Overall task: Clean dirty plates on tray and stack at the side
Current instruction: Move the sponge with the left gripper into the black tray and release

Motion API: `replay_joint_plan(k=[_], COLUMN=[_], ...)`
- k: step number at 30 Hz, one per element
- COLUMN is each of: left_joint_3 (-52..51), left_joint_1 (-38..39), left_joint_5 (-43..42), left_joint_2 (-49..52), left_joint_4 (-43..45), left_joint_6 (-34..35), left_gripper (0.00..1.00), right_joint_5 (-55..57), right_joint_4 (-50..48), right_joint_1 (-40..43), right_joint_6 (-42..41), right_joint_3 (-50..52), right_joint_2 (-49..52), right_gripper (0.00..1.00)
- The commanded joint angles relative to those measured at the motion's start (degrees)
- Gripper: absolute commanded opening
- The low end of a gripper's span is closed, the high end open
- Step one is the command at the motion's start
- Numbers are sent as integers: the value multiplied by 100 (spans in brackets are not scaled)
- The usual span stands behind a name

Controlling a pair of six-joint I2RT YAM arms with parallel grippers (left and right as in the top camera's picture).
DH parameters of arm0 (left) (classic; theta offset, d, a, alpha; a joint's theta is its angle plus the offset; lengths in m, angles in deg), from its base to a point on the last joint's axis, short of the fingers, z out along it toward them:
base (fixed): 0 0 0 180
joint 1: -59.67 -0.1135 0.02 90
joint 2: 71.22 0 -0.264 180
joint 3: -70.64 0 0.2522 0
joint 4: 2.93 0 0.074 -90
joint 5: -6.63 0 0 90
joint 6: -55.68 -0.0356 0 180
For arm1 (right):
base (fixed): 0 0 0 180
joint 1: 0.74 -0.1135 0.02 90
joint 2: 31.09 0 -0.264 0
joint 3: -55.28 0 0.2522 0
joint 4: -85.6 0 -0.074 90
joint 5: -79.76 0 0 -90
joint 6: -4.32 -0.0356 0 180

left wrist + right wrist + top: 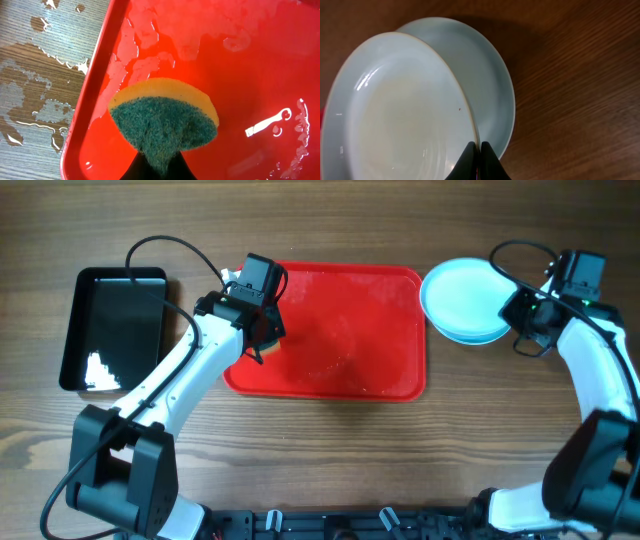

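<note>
Bright, glossy scarlet on the red tray [340, 330], with pale watery streaks across it. The sponge [165, 125] has a yellow body and a dark green, speckled scouring face. The plates [465, 300] are pale mint-white, the top one creamier at its centre. The black tray [115, 310] is shiny with white glare. The counter [400, 460] is brown wood grain with darker streaks.

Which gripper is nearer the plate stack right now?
Right. The right gripper pinches the rim of the top plate in the plate stack; the left gripper holds a sponge over the red tray's left side.
</note>
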Motion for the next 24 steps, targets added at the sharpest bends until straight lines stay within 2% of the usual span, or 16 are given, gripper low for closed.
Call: replay_joint_plan(k=[1, 3, 4, 5, 6, 7, 8, 11, 14, 15, 18, 19, 24], left_joint_3=[-26, -26, -26, -26, -26, -26, -26, -26, -24, -24, -24, -24, -24], left_joint_1=[-26, -26, -26, -26, -26, -26, -26, -26, -181, -363, -1078, -1696, -3353], left_joint_5=[-28, -26, -26, -26, -26, -26, -26, -22, -7, 79, 157, 168, 81], left_joint_2=[31, 31, 31, 31, 31, 31, 31, 31, 28, 28, 28, 28, 63], left_joint_4=[0, 0, 4, 20, 24, 24, 20, 26, 177, 197, 208, 262, 634], left_joint_6=[11, 11, 11, 11, 11, 11, 11, -15, -232, -223, -157, -157, -157], left_gripper=[4, 4, 4, 4, 4, 4, 4, 4, 4, 4, 4, 4, 4], right_joint_5=[402, 393, 393, 400, 496, 688, 831, 754, -380, -1237, -2367, -2835, -2894], right_joint_4=[-168, -269, -304, -319, -306, -236, -179, 125, 291, 343, 588, 782, 1156], right_joint_1=[11, 17, 17, 17, 17, 17, 17, 13, -13, -61, -254, -496, -1342], right_joint_6=[-273, -254, -234, -227, -229, -295, -398, -369, 120, 269, 225, 223, 195], right_joint_3=[26, 26, 26, 26, 26, 13, -17, -302, -533, -533, -533, -533, -490], right_joint_2=[520, 684, 752, 772, 772, 732, 678, 356, -236, -570, -1078, -1316, -1379], right_gripper=[4, 7, 20, 45, 46, 40, 40, 45, 50, 53, 61, 62, 61])
